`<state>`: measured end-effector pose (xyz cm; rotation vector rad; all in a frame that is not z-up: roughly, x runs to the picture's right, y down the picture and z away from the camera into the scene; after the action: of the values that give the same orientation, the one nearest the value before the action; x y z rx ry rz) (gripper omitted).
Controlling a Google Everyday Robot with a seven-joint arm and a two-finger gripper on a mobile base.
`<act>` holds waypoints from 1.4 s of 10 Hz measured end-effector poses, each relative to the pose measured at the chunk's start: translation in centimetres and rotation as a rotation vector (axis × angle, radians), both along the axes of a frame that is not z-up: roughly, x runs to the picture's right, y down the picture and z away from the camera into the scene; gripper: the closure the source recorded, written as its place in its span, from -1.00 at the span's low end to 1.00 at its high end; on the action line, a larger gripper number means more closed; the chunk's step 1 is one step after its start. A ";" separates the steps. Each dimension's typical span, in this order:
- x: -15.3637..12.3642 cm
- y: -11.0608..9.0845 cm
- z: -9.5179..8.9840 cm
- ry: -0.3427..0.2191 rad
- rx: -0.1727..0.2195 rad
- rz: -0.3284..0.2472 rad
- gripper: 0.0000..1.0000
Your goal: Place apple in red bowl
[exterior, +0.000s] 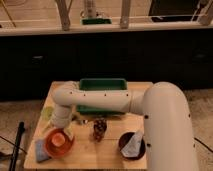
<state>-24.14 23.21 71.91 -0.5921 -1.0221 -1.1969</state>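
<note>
The orange-red bowl (58, 143) stands at the front left of the wooden table (107, 150). A paler, rounded orange shape (58, 138) lies inside it; it may be the apple, but I cannot tell for sure. My white arm reaches left across the table and bends down. My gripper (65, 131) hangs just above the bowl's far right rim.
A green bin (102, 86) stands at the table's back, behind my arm. A dark object (99, 128) stands mid-table. A maroon-brown bowl (125, 146) with a pale packet (134, 145) is at front right. A blue item (40, 149) lies by the red bowl, a green one (47, 114) farther back.
</note>
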 end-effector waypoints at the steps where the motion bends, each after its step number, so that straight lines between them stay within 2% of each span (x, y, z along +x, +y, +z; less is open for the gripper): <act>1: 0.0 0.0 0.0 -0.001 -0.001 -0.001 -0.60; 8: -0.3 0.2 0.0 0.004 -0.008 -0.006 -0.60; 10: -0.3 0.2 -0.1 0.012 0.009 0.003 -0.60; 14: -0.3 0.0 -0.1 0.015 0.014 0.007 -0.60</act>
<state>-24.44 23.19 71.86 -0.5854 -1.0021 -1.1909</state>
